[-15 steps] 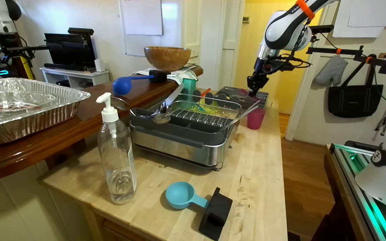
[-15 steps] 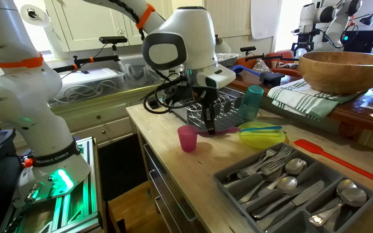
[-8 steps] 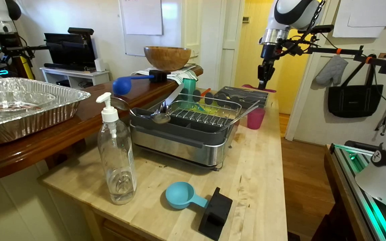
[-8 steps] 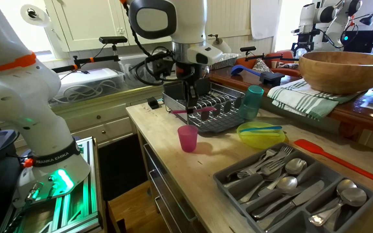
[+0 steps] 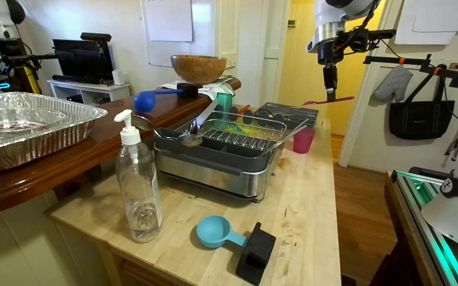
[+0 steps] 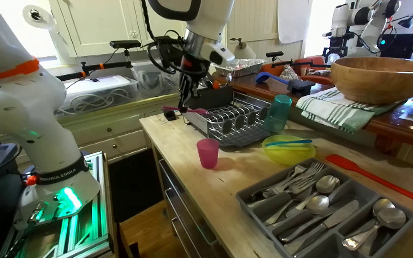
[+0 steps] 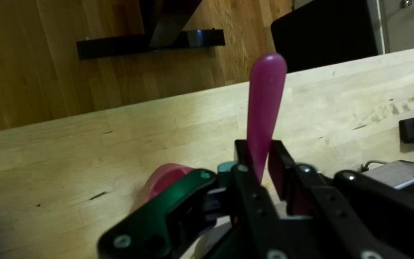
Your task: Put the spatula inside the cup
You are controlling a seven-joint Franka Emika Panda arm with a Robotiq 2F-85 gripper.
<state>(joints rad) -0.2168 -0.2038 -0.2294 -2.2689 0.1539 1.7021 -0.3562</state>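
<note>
1. Gripper (image 7: 259,145): fingers drawn in, pinching the pink spatula (image 7: 267,90) by its handle; the gap was only as wide as the handle.
2. The spatula hung in the air, nearly level, higher than the cup (image 6: 208,154) and apart from it. In the wrist view its rounded handle end overlapped the edge of the counter (image 7: 67,158) and the floor (image 7: 41,72).
3. The cup, pink, stood upright on the counter near an edge. In the wrist view its mouth showed, the rest partly hidden behind the gripper.
4. The rack (image 5: 207,177) stood near the cup, steel utensils (image 5: 191,140) leaning in its dark caddy (image 5: 213,155).
5. A teal tumbler (image 6: 279,111) stood beside the rack; a yellow dish (image 6: 287,158) lay near, a blue utensil (image 6: 289,142) and a yellow utensil (image 6: 289,148) across it.
6. The tray (image 6: 359,189) held forks (image 6: 301,184), knives (image 6: 342,214) and spoons (image 6: 391,218) in its compartments. A red utensil (image 6: 378,178) lay flat just beside it.
7. In an exterior view a clear pump bottle (image 5: 139,190), part full, stood upright near a blue scoop (image 5: 213,231), whose handle ran into a black block (image 5: 256,254).
8. The ledge (image 5: 113,127) bore a wooden bowl (image 6: 382,82) on a striped towel (image 6: 335,111), a blue ladle (image 5: 144,102) and a foil pan (image 5: 34,153).
</note>
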